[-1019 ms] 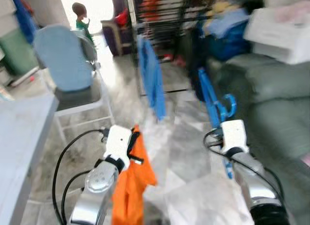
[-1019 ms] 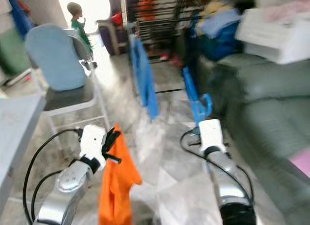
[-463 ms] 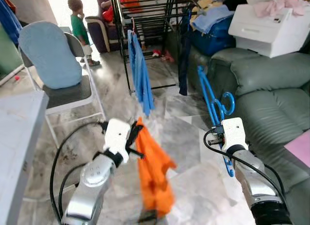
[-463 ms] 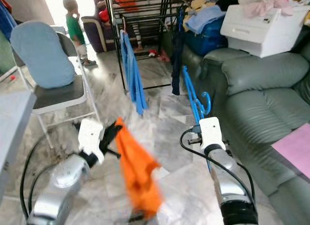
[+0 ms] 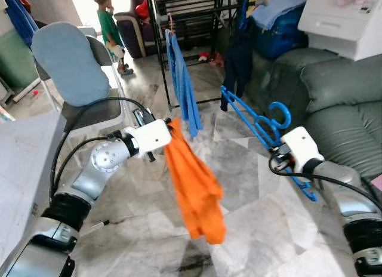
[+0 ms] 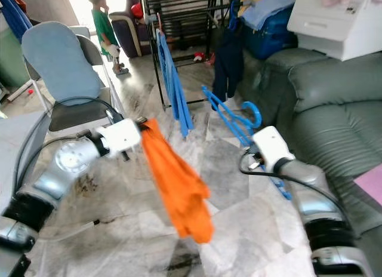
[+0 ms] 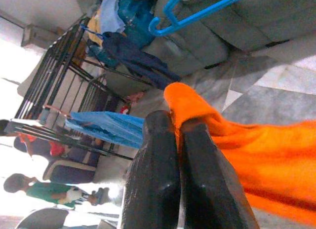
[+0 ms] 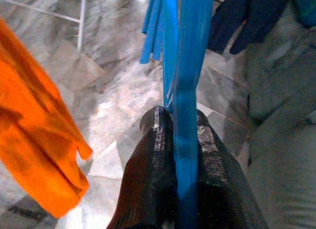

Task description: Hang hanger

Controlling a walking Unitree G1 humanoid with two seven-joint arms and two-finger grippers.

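Left eye view: my left pincer point(image 5: 169, 129) is clamped on the orange garment's point(image 5: 194, 187) top edge so it drapes free above the floor, while my right pincer point(image 8: 175, 123) pinches the blue hanger point(image 5: 262, 125) tight, hook upward, pointed toward the black drying rack point(image 5: 197, 14). The hanger's lower end sticks out below my right pincer.

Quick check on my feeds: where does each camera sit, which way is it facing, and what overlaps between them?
Left eye, right eye: on the head, looking forward and down at the floor, drying rack and sofa; both silver arms show.
Left wrist: looks along the left end effector, shut on the orange cloth.
Right wrist: looks along the right end effector, shut on the blue hanger.
Shared: cloth and hanger appear in all four.
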